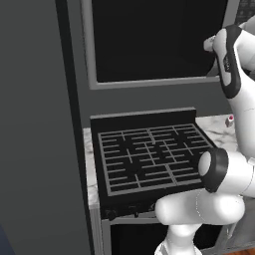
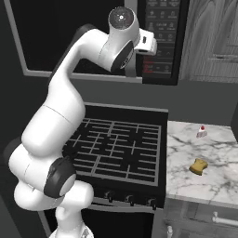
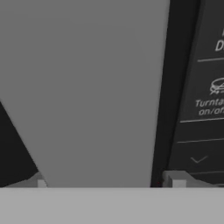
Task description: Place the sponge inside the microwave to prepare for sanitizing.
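The sponge (image 2: 199, 166), a small yellow-tan block, lies on the marble counter (image 2: 186, 186) right of the stove, far below my hand. The microwave (image 1: 149, 40) hangs above the stove with its dark glass door closed in a grey frame. Its black button panel (image 2: 162, 28) with red marks is on the right. My arm reaches up to the door's right edge, beside the panel. In the hand view my gripper (image 3: 107, 183) is open. Its fingertips (image 3: 175, 179) stand wide apart on either side of a broad grey strip of the door, with panel buttons (image 3: 210, 105) to the right.
A black grated stove (image 1: 149, 154) sits below the microwave, with knobs along its front (image 2: 130, 199). A small white red-capped bottle (image 2: 201, 131) stands at the back of the counter. A dark tall panel (image 1: 40, 124) rises to the left. Grey cabinets (image 2: 214, 37) hang to the right.
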